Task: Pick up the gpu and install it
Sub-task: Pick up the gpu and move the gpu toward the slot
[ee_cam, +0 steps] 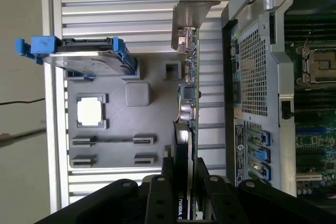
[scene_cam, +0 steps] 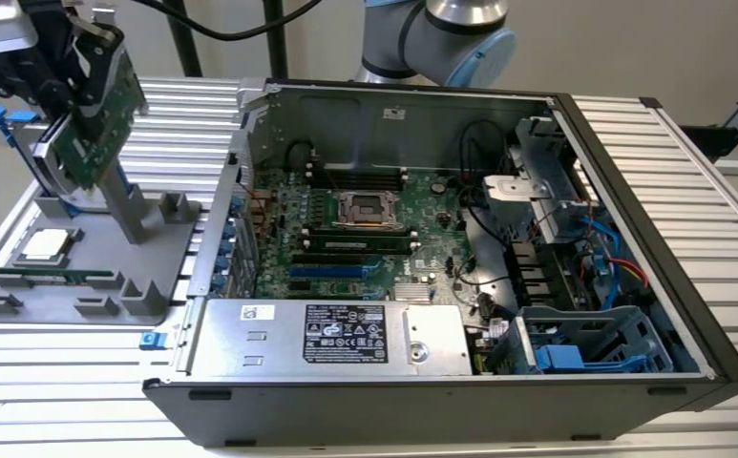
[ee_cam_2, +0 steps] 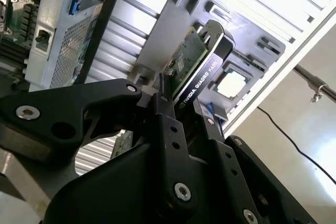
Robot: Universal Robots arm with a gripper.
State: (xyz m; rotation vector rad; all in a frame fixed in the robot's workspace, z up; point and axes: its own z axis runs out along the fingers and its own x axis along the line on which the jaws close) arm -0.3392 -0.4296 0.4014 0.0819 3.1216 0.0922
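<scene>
My gripper (scene_cam: pixel 73 59) is shut on the gpu (scene_cam: pixel 98 114), a green circuit-board card held tilted above the grey holder tray (scene_cam: pixel 70 303) at the exterior view's left. In the second wrist view the black fingers (ee_cam_2: pixel 167 114) clamp the card's dark cooler edge (ee_cam_2: pixel 195 77). In the first wrist view the gpu (ee_cam: pixel 188 103) appears edge-on, with its silver bracket (ee_cam: pixel 191 3) at the far end, and my gripper (ee_cam: pixel 185 184) grips its near end. The open computer case (scene_cam: pixel 623 172) lies to the exterior view's right, with the motherboard (scene_cam: pixel 343 224) and its blue slots (scene_cam: pixel 330 272) exposed.
On the grey tray sit a processor chip (scene_cam: pixel 48 244), a narrow memory stick (scene_cam: pixel 37 278) and a hard drive with blue tabs (ee_cam: pixel 84 56). A grey upright post (scene_cam: pixel 129 205) stands beside the card. The case's power supply (scene_cam: pixel 330 334) and drive cage (scene_cam: pixel 585 343) line its near side.
</scene>
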